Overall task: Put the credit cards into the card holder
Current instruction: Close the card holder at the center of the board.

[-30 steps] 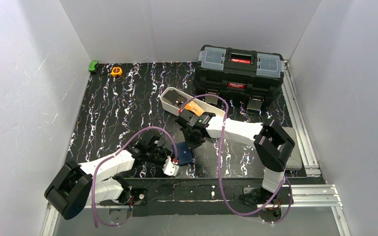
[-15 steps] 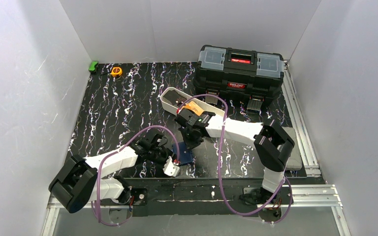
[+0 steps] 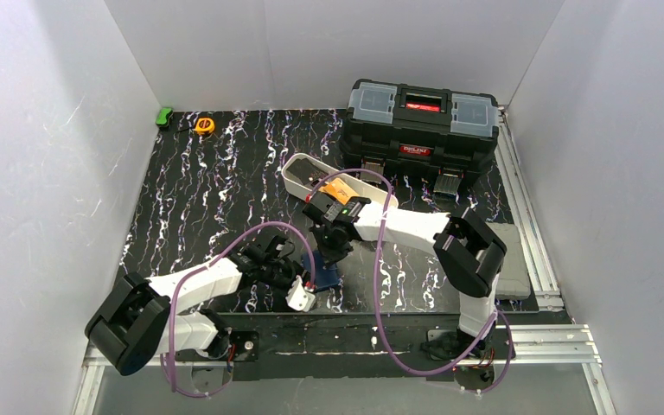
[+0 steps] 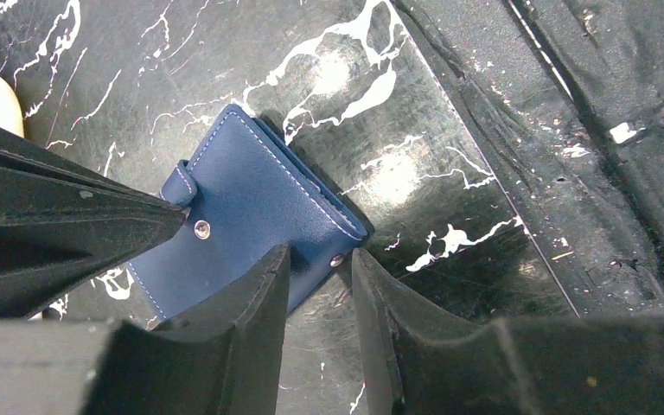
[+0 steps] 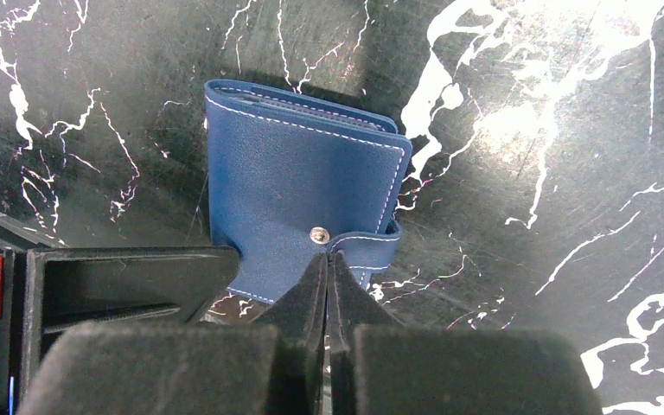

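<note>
The card holder (image 5: pixel 298 186) is a navy-blue wallet lying folded on the black marbled mat, also visible in the top view (image 3: pixel 326 275). In the left wrist view the card holder (image 4: pixel 251 220) has its near corner between my left gripper (image 4: pixel 316 259) fingers, which stand part-way apart and press on both sides of it. My right gripper (image 5: pixel 327 257) is shut, its tips touching the end of the snap tab (image 5: pixel 367 238) beside the stud. Whether the tab is pinched does not show. An orange credit card (image 3: pixel 339 188) lies in the white tray (image 3: pixel 296 177).
A big black toolbox (image 3: pixel 421 125) stands at the back right, just behind the tray. A yellow tape measure (image 3: pixel 204 125) and a small green object (image 3: pixel 164 116) sit at the back left corner. A grey plate (image 3: pixel 513 259) lies at the right edge.
The right wrist has shifted slightly left above the card holder. The left arm's elbow swung a little right early on; its gripper stays at the wallet.
</note>
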You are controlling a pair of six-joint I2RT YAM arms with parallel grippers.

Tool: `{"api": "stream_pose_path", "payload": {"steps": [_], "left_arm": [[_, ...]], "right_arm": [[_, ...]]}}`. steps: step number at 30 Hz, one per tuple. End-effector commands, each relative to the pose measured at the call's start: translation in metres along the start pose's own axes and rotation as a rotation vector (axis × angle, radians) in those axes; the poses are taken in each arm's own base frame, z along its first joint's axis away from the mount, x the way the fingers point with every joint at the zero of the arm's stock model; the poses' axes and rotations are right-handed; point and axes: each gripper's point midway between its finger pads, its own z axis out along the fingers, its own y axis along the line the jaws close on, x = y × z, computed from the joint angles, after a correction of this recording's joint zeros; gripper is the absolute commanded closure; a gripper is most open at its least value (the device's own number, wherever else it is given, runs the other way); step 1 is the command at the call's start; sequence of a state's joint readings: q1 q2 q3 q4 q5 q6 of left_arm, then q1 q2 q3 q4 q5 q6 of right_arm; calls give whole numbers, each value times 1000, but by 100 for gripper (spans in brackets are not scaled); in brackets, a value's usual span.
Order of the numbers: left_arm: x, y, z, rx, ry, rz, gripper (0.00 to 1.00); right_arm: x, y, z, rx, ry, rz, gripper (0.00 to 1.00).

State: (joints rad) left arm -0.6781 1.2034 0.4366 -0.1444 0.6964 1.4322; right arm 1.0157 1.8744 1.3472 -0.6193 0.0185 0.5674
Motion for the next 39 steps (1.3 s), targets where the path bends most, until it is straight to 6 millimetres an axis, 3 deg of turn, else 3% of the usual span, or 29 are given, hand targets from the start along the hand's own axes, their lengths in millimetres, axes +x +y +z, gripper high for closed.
{"api": "stream_pose_path", "payload": {"steps": [1,39], "left_arm": [[-11,-6,0,26,-45,3,69],[-14,-5,-2,17,-48,0,71]], "right_arm": [[-15,11,-3,-35,-36,-13,99],[-1,18,14,-28,62,-60,99]]}}
